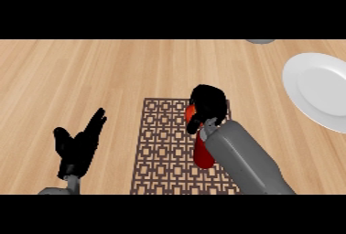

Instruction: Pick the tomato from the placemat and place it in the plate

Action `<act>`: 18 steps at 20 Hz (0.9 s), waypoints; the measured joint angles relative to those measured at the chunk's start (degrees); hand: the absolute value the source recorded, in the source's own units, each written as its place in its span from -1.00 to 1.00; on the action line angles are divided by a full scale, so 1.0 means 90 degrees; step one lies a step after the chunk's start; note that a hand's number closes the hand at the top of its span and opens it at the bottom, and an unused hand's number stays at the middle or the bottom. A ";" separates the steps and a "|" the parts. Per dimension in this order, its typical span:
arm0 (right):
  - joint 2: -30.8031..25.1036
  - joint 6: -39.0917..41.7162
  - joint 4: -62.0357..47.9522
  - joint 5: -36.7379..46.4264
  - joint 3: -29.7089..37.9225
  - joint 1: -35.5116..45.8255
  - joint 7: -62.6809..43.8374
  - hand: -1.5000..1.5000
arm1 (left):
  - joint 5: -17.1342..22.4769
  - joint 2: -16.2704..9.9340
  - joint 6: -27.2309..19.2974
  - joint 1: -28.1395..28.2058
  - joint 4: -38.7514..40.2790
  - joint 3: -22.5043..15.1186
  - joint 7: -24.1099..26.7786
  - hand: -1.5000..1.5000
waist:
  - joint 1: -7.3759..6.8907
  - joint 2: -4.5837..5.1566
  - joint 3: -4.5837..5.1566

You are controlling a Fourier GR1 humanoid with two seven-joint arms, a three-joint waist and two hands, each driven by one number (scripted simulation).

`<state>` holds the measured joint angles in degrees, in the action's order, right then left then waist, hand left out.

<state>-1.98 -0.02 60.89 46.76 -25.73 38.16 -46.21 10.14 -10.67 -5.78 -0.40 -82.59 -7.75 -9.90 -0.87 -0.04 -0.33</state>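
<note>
One red tomato [191, 113] sits over the brown lattice-patterned placemat [162, 151], with the fingers of the black right hand [208, 104] curled round it and hiding most of it. The white round plate [317, 89] lies well apart at the right edge of the wooden counter [88, 73]. The black left hand [79, 145] rests at lower left, fingers straight and up.

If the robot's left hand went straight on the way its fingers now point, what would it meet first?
Probably nothing: the open left hand points up and slightly right, over bare counter left of the placemat. That way looks free to the picture's edge, though height is unclear.
</note>
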 measured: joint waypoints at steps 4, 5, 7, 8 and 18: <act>-0.0435 -0.0683 -0.0593 0.0254 0.1092 0.0566 -0.1132 1.00 | -0.0017 -0.0019 0.0007 0.0036 -0.0162 -0.0025 -0.0004 0.00 | -0.0070 0.0107 -0.0003; -0.0554 -0.0892 -0.0716 0.0408 0.1273 0.0749 -0.1323 1.00 | -0.0020 -0.0029 0.0028 0.0026 -0.0186 -0.0043 -0.0027 0.00 | -0.0105 0.0124 -0.0002; -0.0797 -0.1324 -0.0974 0.0810 0.1516 0.1061 -0.1506 1.00 | -0.0022 -0.0021 0.0049 0.0005 -0.0234 -0.0075 -0.0058 0.00 | -0.0197 0.0158 0.0001; -0.0917 -0.1512 -0.1097 0.1033 0.1603 0.1221 -0.1572 1.00 | -0.0031 -0.0013 0.0065 -0.0006 -0.0252 -0.0103 -0.0065 0.00 | -0.0242 0.0173 0.0002; -0.1589 -0.2951 -0.2018 0.2991 0.2453 0.2228 -0.2086 1.00 | -0.0106 0.0002 0.0063 -0.0092 -0.0298 -0.0150 -0.0167 0.00 | -0.0405 0.0205 0.0007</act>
<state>-16.28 -26.58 42.73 73.67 -3.66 58.21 -64.99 9.19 -10.65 -5.22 -1.23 -85.28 -9.10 -11.41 -4.51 1.80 -0.27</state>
